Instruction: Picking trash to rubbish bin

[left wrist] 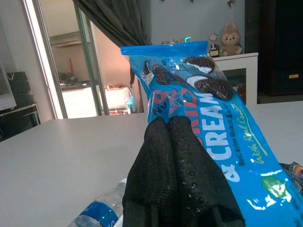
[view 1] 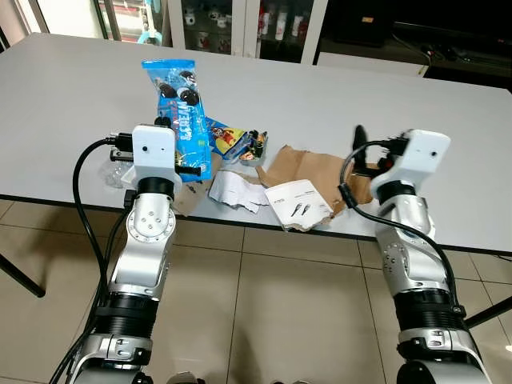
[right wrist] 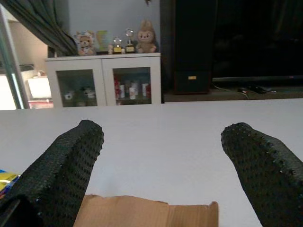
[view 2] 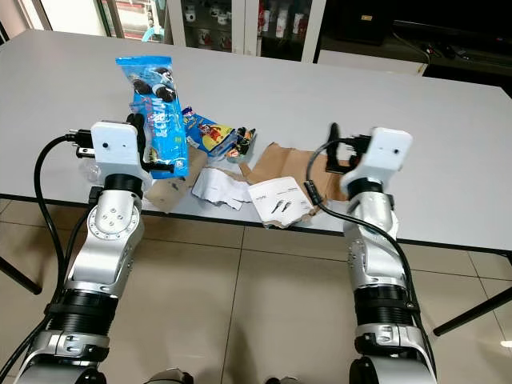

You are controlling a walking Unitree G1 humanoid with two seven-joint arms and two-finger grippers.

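Observation:
A blue cookie packet [view 1: 179, 102] stands tilted above the near left part of the white table [view 1: 456, 152], and my left gripper [left wrist: 168, 125] is shut on its left edge. A brown paper sheet [view 1: 308, 166] lies flat near the front edge, with my right gripper [right wrist: 161, 151] hovering open over its right end, nothing between the fingers. Between the arms lie a colourful snack wrapper [view 1: 230, 139], a crumpled white paper [view 1: 236, 190] and a white leaflet [view 1: 298, 203] that overhangs the edge.
A clear plastic bottle [view 1: 114, 170] lies on the table beside my left wrist. The table's front edge runs just before both arms, with tiled floor [view 1: 272, 304] below. Glass cabinets [right wrist: 104, 85] stand beyond the far side.

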